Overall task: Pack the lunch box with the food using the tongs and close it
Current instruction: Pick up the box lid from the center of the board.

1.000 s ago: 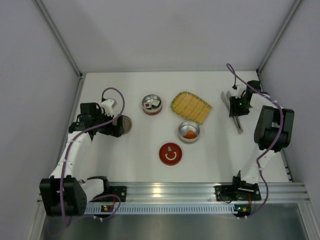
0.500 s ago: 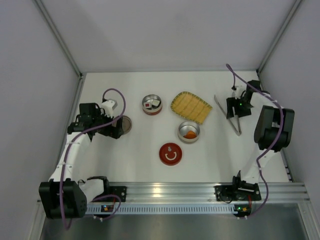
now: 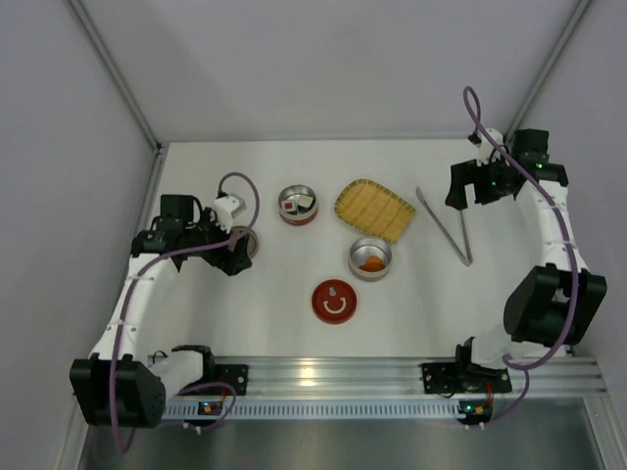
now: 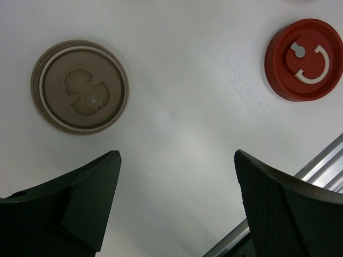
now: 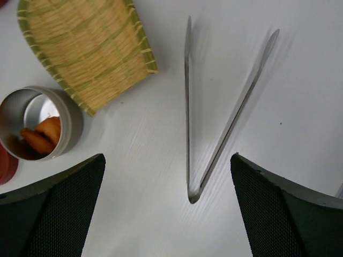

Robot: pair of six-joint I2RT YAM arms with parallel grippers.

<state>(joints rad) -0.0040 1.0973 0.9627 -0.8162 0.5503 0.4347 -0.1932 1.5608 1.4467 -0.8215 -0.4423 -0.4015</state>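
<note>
Left gripper (image 3: 233,257) overlapping beige lid (image 3: 251,241) in top view, hiding its near-left part. Yellow woven tray (image 5: 86,53) running off top edge of right wrist view. Red lid (image 5: 4,160) showing there only as sliver at left edge. Orange-red chunks (image 5: 40,134) sitting half behind wall of tin (image 5: 75,126). White blocks (image 3: 297,205) appearing too small from above for reading their marks.

Woven tray (image 3: 375,210) (yellow) on table (image 3: 265,294)
</note>
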